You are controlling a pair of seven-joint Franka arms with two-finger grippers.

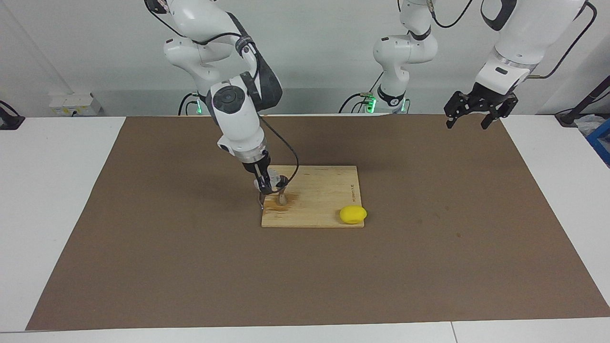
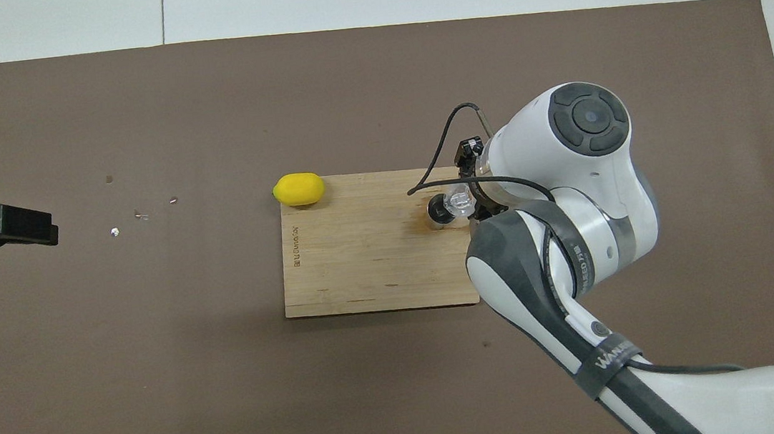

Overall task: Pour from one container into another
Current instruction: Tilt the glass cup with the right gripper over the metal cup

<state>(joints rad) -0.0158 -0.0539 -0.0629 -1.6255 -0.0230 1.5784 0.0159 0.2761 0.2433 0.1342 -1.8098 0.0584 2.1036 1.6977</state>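
My right gripper is shut on the small clear glass cup and holds it tilted just over the silvery hourglass jigger. The jigger stands upright on the wooden board, at the board's end toward the right arm, with a darker stain on the wood around it. In the overhead view the cup lies right beside the jigger's mouth, and the arm hides most of the gripper. My left gripper waits open and empty, high over the mat's edge at the left arm's end.
A yellow lemon lies at the board's corner farther from the robots, toward the left arm's end. The board lies on a brown mat. A few small specks dot the mat toward the left arm's end.
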